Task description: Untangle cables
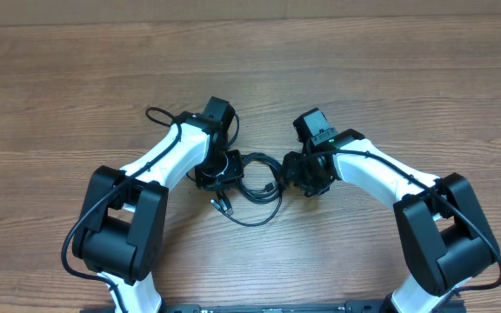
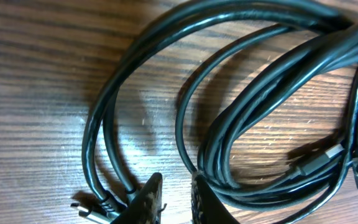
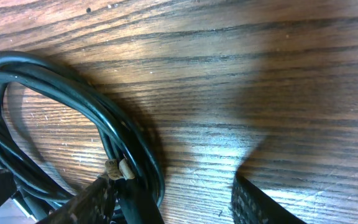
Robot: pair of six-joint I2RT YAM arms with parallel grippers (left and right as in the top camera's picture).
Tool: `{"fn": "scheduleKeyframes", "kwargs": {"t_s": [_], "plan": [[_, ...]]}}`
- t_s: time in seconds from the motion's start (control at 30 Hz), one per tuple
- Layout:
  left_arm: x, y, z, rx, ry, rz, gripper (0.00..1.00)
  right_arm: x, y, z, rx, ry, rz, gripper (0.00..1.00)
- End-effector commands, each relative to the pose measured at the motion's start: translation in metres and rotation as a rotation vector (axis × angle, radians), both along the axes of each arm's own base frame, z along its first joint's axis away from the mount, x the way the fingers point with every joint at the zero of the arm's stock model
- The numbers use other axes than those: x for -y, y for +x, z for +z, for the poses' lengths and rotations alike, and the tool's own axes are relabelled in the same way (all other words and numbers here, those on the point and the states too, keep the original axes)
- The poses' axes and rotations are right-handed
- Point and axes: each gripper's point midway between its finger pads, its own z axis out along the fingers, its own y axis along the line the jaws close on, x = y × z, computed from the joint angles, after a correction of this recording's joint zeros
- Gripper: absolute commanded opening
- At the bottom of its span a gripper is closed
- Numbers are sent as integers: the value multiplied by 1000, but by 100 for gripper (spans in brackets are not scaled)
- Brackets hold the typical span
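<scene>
Overhead, the cables (image 1: 255,187), light and floppy I'd judge, sit coiled on the table (image 1: 76,78); left wrist, the left gripper (image 2: 176,202) nearly closed, hold unclear; right wrist, the right gripper (image 3: 179,199) wide, gripping nothing, beside an outer loop (image 3: 73,93) I'd grab.

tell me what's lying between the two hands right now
The cables, a loose black coil on the table, fill the stretch between the left hand and the right hand. The overhead view shows it.
</scene>
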Motion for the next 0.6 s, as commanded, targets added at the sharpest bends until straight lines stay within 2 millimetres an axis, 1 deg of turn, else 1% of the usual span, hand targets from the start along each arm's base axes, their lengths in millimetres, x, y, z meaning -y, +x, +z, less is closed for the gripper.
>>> {"fn": "scheduleKeyframes", "kwargs": {"t_s": [0.0,0.1,0.3,0.4,0.57], "plan": [[0,4,-2,26,11,7,20,2,-2,-2,-1,-5,3,57],[3,7,-2,30,-5,26,25,2,-2,-2,-1,-5,3,57],[6,7,-1,29,-23,30,21,2,-2,-2,-1,-5,2,57],[9,8,-2,31,-20,42,22,2,-2,-2,0,-5,2,57],[12,3,-16,-2,-6,42,22,2,-2,-2,-1,-5,2,57]]}}
